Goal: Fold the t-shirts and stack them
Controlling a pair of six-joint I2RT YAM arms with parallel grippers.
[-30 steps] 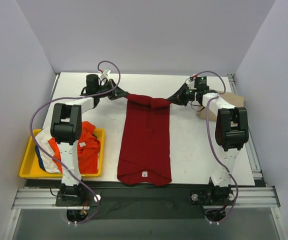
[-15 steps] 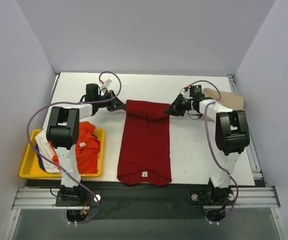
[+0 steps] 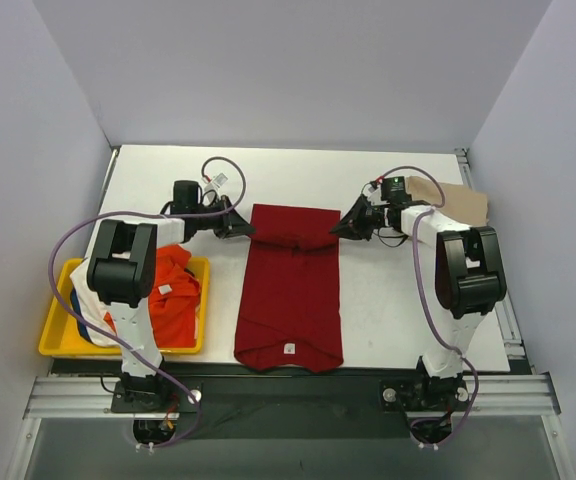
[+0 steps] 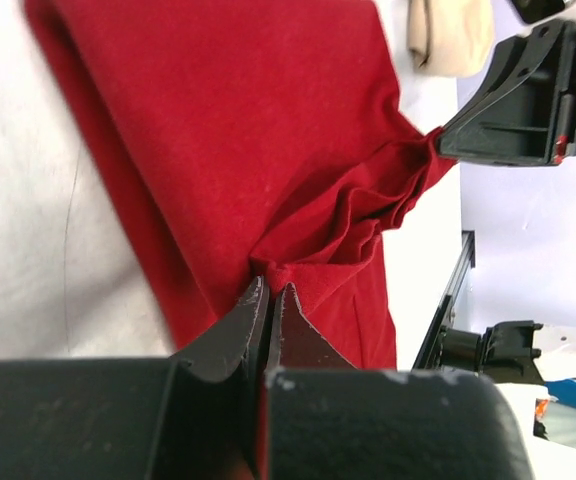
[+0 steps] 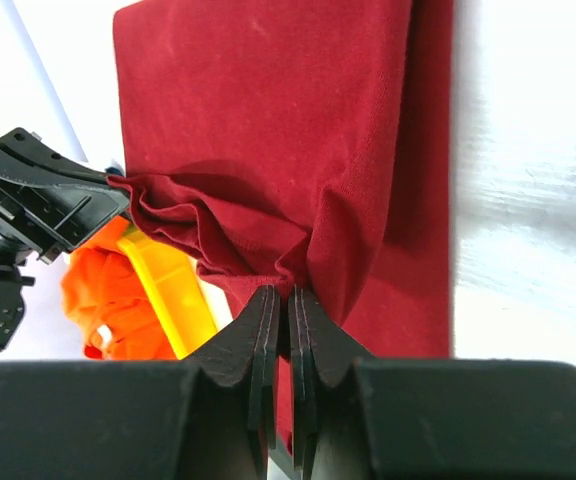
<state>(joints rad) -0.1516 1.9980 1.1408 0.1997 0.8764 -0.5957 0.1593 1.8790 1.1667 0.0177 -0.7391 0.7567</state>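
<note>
Nearest, the dark red t-shirt [image 3: 290, 300] lies lengthwise on the surface, its sides apparently folded in. An orange t-shirt [image 3: 173, 300] and others sit crumpled in the yellow tray [image 3: 68, 348]. Further off, the left end effector [image 3: 247, 231] and right end effector [image 3: 335, 230] pinch the red shirt's far corners, mid-fold. Beyond them, a tan t-shirt [image 3: 458, 200] looks finished.

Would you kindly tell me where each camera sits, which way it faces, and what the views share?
Top external: fixed above and behind the bases, looking down at the table; both arms show.
Left wrist: on the left arm, facing rightward across the dark red t-shirt; the left end effector shows, shut on the cloth.
Right wrist: on the right arm, facing leftward toward the yellow tray; the right end effector shows, likewise shut.
Shared: both wrist views show the shirt and the opposite end effector.
</note>
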